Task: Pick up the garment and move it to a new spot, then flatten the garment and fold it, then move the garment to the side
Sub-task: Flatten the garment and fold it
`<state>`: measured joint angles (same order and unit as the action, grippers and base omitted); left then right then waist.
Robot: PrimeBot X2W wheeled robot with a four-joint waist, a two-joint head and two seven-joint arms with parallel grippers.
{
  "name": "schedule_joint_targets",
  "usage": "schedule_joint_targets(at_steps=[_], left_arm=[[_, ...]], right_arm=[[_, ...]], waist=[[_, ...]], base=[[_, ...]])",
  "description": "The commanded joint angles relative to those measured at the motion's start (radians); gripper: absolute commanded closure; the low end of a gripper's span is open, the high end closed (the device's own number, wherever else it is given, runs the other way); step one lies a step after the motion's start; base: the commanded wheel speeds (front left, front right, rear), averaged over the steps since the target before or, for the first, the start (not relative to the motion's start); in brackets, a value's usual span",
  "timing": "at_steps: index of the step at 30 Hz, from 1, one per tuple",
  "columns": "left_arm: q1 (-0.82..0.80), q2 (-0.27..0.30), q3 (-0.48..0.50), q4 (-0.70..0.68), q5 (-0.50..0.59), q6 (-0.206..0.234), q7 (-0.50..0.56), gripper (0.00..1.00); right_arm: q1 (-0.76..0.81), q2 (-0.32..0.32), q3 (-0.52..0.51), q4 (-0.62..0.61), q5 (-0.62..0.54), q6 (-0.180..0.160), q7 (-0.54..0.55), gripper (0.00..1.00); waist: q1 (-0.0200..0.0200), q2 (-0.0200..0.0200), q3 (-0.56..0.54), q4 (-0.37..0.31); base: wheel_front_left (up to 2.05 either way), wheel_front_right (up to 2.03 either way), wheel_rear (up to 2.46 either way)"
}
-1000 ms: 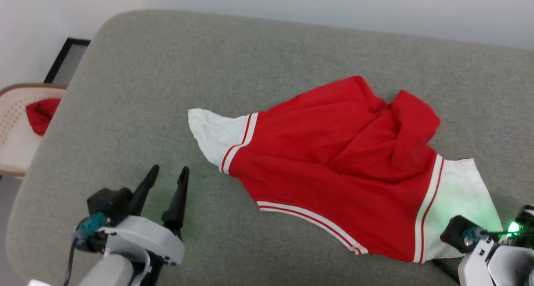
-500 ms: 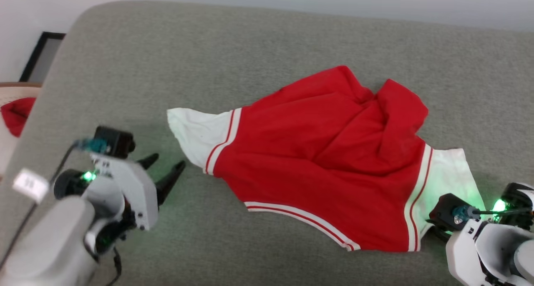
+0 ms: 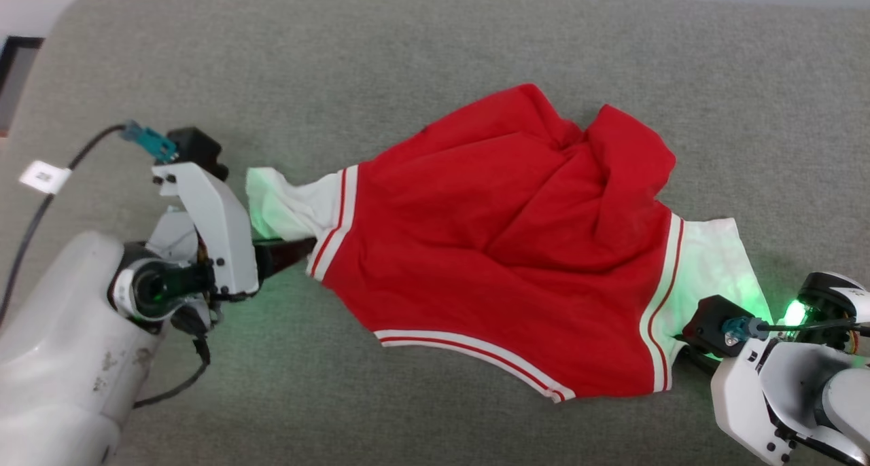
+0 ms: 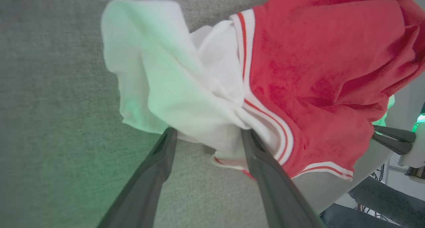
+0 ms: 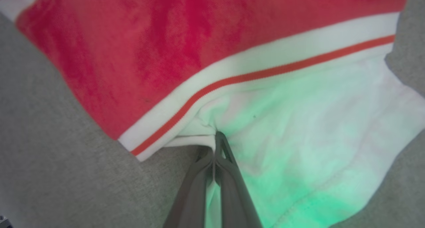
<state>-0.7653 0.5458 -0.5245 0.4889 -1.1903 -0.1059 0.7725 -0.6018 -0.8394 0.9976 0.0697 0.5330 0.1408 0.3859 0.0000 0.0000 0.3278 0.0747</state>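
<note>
We look down on a grey padded surface (image 3: 435, 38) whose rounded left edge shows in the head view. The garment (image 3: 489, 248) lies rumpled across its middle, red body bunched in folds toward the far edge and striped hem toward the near edge. One white sleeve points at the left edge, the other lies to the right. Our left pincer (image 4: 208, 131) stands spread, a dark finger on either side of the gathered left sleeve and not squeezing it. Our right pincer (image 5: 217, 135) is pressed together, pinching the edge of the right sleeve just beside its red-and-white stripe. Green light tints both sleeves.
</note>
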Motion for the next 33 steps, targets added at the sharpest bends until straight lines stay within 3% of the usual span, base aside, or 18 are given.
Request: schedule_joint_targets(at_steps=[1, 7, 9, 10, 12, 13, 20, 26, 33], left_arm=[[-0.005, -0.001, -0.001, 0.004, -0.002, -0.002, 0.004, 0.00], [-0.001, -0.028, 0.020, 0.033, -0.068, -0.010, 0.025, 0.00], [0.001, -0.035, 0.015, 0.046, -0.068, -0.013, 0.022, 0.20], [0.003, -0.041, 0.008, 0.057, -0.065, -0.013, 0.024, 0.57], [0.006, -0.056, -0.004, 0.075, -0.061, -0.015, 0.026, 0.80], [0.007, -0.066, -0.004, 0.086, -0.069, -0.014, 0.024, 1.00], [0.004, -0.060, 0.047, 0.094, -0.100, -0.023, -0.065, 1.00], [0.052, -0.022, 0.110, -0.040, -0.172, -0.026, -0.122, 1.00], [0.095, -0.019, 0.129, -0.163, -0.205, -0.025, -0.146, 1.00]], right_arm=[[0.007, -0.005, 0.010, 0.061, -0.014, -0.018, 0.015, 1.00], [0.002, 0.006, 0.019, 0.080, -0.006, -0.018, 0.011, 1.00], [0.000, 0.007, 0.017, 0.085, -0.003, -0.019, 0.007, 1.00], [-0.001, 0.008, 0.014, 0.087, -0.002, -0.019, 0.006, 1.00], [-0.004, 0.011, 0.010, 0.091, -0.001, -0.019, 0.001, 1.00], [-0.006, 0.014, 0.008, 0.092, 0.001, -0.019, -0.001, 1.00], [-0.007, 0.021, -0.094, 0.080, 0.029, -0.021, -0.079, 1.00], [0.061, 0.016, -0.268, 0.037, 0.046, -0.011, -0.151, 1.00], [0.135, 0.038, -0.461, -0.054, 0.068, -0.011, -0.134, 1.00]], waist=[[0.0000, 0.0000, 0.009, -0.009], [0.0000, 0.0000, 0.020, -0.017], [0.0000, 0.0000, 0.024, -0.016], [0.0000, 0.0000, 0.026, -0.015], [0.0000, 0.0000, 0.029, -0.013], [0.0000, 0.0000, 0.030, -0.012], [0.0000, 0.0000, 0.007, -0.021], [0.0000, 0.0000, -0.040, -0.023], [0.0000, 0.0000, -0.058, -0.026]], base=[[0.00, 0.00, 0.00], [0.00, 0.00, 0.00], [0.00, 0.00, 0.00], [0.00, 0.00, 0.00], [0.00, 0.00, 0.00], [0.00, 0.00, 0.00], [0.00, 0.00, 0.00], [0.00, 0.00, 0.00], [0.00, 0.00, 0.00]])
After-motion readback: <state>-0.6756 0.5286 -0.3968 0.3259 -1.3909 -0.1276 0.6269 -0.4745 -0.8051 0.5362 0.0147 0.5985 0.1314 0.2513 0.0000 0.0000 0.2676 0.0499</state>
